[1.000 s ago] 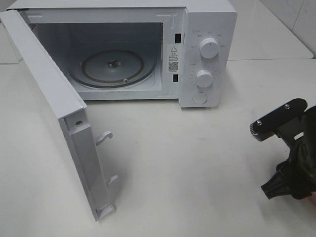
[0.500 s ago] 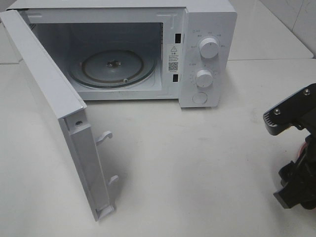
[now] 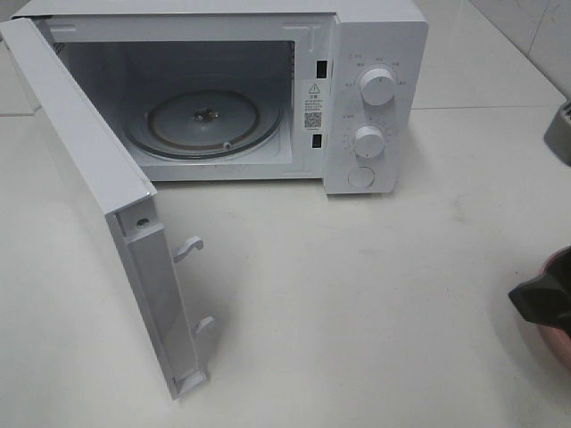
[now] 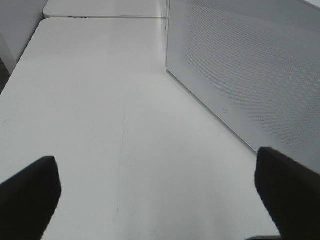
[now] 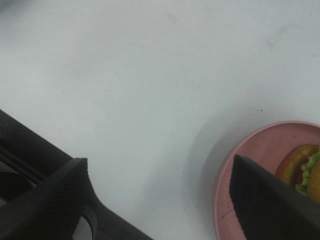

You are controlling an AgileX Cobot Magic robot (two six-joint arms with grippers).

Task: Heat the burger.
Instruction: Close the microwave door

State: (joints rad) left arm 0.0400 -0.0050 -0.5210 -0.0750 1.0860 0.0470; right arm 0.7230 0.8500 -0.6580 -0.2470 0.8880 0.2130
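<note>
The right gripper [image 5: 160, 200] stood open above the round pink plate [image 5: 250, 165] bearing the golden-bun burger [image 5: 306, 172]. It needed centring over the bun, descending squarely, closing gently.

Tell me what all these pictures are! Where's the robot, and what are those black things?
It's a robot with two arms, and each arm has a camera near its hand. One picture looks down from high up: a white microwave with its door swung open and an empty glass plate inside. The black shapes are the robot's fingers. The left gripper is open over the bare table, beside the microwave, holding nothing. The right gripper is open too, next to a pink plate with the burger on it. Nothing is picked up yet.
</note>
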